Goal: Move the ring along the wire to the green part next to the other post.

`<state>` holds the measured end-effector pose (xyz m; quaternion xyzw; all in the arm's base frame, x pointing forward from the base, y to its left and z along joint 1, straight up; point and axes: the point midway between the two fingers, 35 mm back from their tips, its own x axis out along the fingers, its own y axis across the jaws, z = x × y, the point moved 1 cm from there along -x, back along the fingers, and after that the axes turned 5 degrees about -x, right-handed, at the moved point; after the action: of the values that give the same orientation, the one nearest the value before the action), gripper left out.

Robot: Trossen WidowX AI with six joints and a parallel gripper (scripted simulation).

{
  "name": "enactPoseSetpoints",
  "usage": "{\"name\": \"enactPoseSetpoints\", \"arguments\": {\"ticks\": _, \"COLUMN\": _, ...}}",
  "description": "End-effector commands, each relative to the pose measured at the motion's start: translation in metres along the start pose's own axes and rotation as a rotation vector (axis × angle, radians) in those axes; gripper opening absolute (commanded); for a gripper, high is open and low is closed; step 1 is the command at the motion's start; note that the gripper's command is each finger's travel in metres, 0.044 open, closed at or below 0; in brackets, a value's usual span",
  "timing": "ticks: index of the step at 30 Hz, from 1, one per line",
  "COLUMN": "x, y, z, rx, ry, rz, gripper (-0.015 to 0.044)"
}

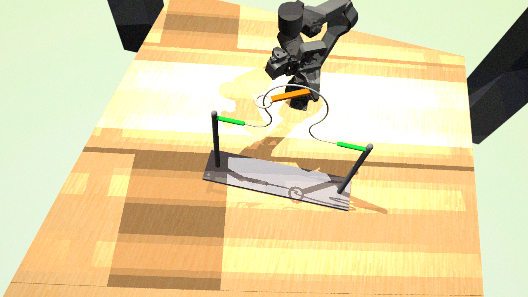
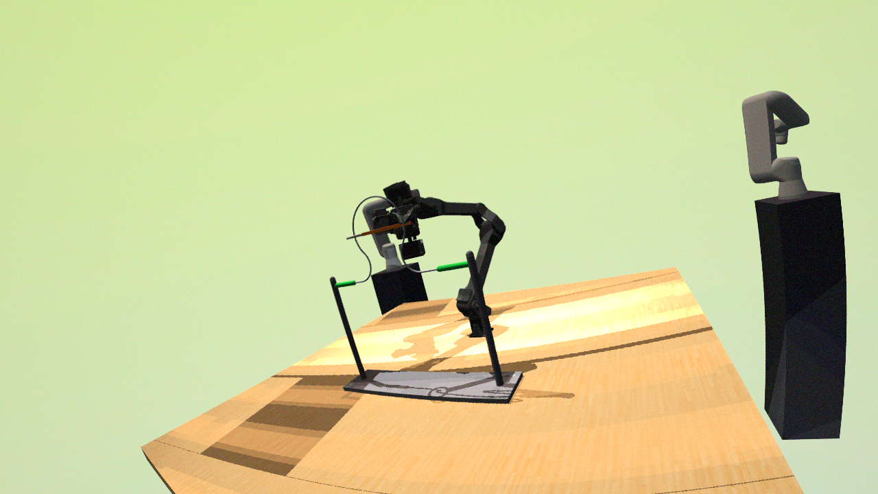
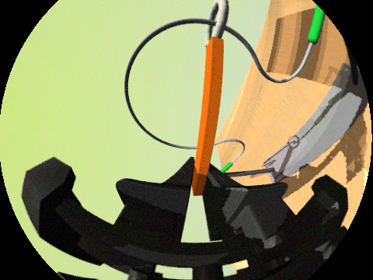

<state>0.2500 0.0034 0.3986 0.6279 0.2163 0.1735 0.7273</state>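
Note:
My gripper (image 1: 312, 93) (image 3: 196, 160) is shut on the far end of the orange handle (image 1: 289, 95) (image 2: 380, 229) (image 3: 211, 105). The pale ring (image 1: 255, 101) (image 3: 222, 15) is around the grey wire (image 1: 327, 109) (image 2: 353, 215) (image 3: 126, 82), on the left side of its big loop in the top view, above the lower bend. The handle points right from the ring, behind the loop. In the exterior view the ring is nearly edge-on. Whether ring or handle touches the wire cannot be told. The green parts are at left (image 1: 230, 120) (image 2: 345, 283) and right (image 1: 351, 146) (image 2: 452, 265).
Dark posts (image 1: 215, 140) (image 1: 354, 169) stand on a grey base plate (image 1: 273, 168) (image 3: 338, 117) on the wooden table (image 1: 166, 236). The wire's lower bends lie between the loop and the green parts. Black pedestals (image 1: 136, 25) (image 2: 804, 307) stand beyond the table.

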Motion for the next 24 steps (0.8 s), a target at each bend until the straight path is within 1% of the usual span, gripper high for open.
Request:
{"name": "enactPoseSetpoints", "arguments": {"ticks": 1, "x": -0.0004, "y": 0.0019, "z": 0.0002, "rx": -0.047, "ry": -0.006, "rz": -0.023, "gripper": -0.0150}}
{"name": "enactPoseSetpoints", "arguments": {"ticks": 24, "x": -0.0001, "y": -0.0030, "z": 0.0000, "rx": -0.233, "ry": -0.014, "rz": -0.151, "gripper": -0.0150}}
